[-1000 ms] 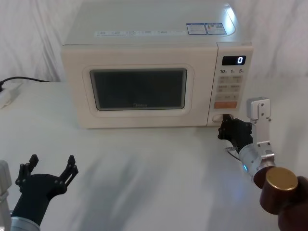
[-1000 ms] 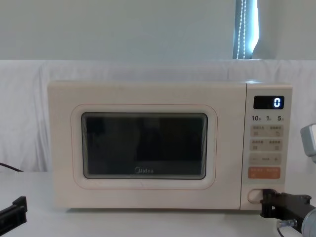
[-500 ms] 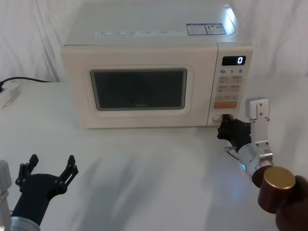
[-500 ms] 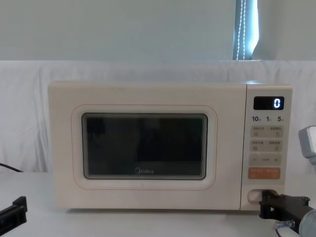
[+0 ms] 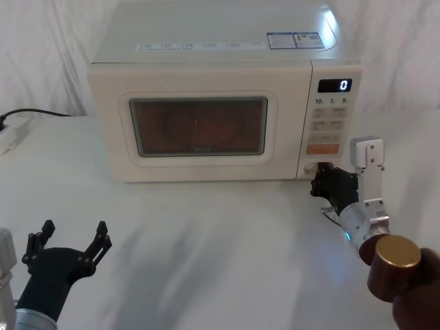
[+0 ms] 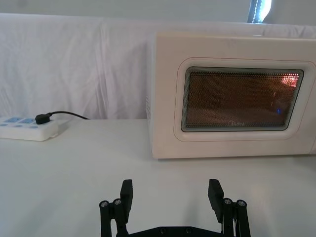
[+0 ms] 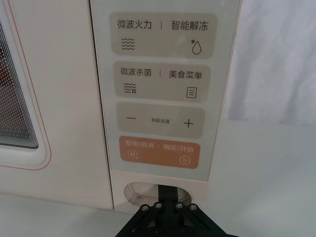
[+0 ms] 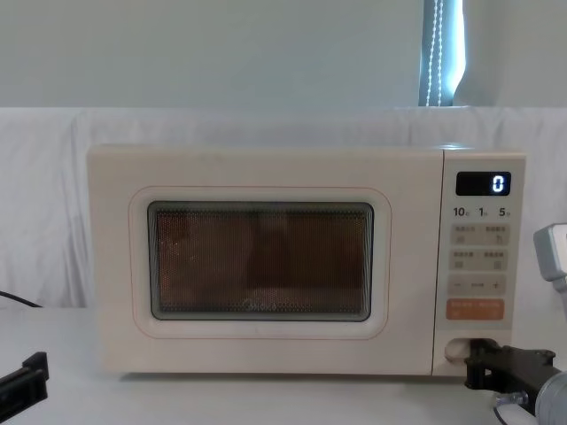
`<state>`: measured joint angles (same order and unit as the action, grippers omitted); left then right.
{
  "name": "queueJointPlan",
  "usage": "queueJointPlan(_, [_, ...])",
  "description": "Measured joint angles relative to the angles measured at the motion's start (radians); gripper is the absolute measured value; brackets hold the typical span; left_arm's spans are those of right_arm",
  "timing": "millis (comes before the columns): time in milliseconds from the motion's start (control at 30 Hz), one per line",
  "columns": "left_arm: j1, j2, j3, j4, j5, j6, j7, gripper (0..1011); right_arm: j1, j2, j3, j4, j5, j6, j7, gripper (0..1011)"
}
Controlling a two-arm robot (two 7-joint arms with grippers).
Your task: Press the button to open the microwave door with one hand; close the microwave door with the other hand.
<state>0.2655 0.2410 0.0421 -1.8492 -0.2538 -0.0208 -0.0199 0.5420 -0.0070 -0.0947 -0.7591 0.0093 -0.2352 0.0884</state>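
Display (image 8: 483, 183): showed a lit "0".
Row under the display (image 8: 480, 212): read "10", "1", "5" with tiny marks too small to read.
Top key pad (image 7: 163, 34): read "微波火力 | 智能解冻".
Second key pad (image 7: 162, 81): read "微波杀菌 | 美食菜单".
Third key pad (image 7: 160, 120): read "−", small "参数设置", "+".
Orange key strip (image 7: 159, 152): read "暂停/取消 | 确定/开始".
Door (image 6: 168, 98): bore a faint "Midea" logo under the window.
Stickers on the oven top (image 5: 295, 40): print too small to read.
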Motion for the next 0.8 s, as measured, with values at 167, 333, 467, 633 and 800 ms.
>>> queueJointPlan(167, [0.0, 0.0, 0.0, 0.0, 0.0, 0.0, 0.0, 1001, 0.002, 0.0, 0.001, -0.001, -0.003, 0.003, 0.0, 0])
queueJointPlan(333, [0.0, 0.0, 0.0, 0.0, 0.0, 0.0, 0.0, 1001, 0.01, -0.001, 0.002, 0.01, -0.004, 0.003, -0.001, 0])
queueJointPlan(467, [0.0, 0.0, 0.0, 0.0, 0.0, 0.0, 0.0, 1001, 0.016, -0.002, 0.003, 0.019, -0.004, 0.001, -0.001, 0])
queueJointPlan(633, [0.0, 0.0, 0.0, 0.0, 0.0, 0.0, 0.0, 1001, 0.022, -0.003, 0.005, 0.029, -0.005, -0.002, -0.001, 0])
queueJointPlan(800, [0.0, 0.0, 0.0, 0.0, 0.0, 0.0, 0.0, 1001, 0.018, -0.003, 0.006, 0.022, -0.005, 0.0, 0.0, 0])
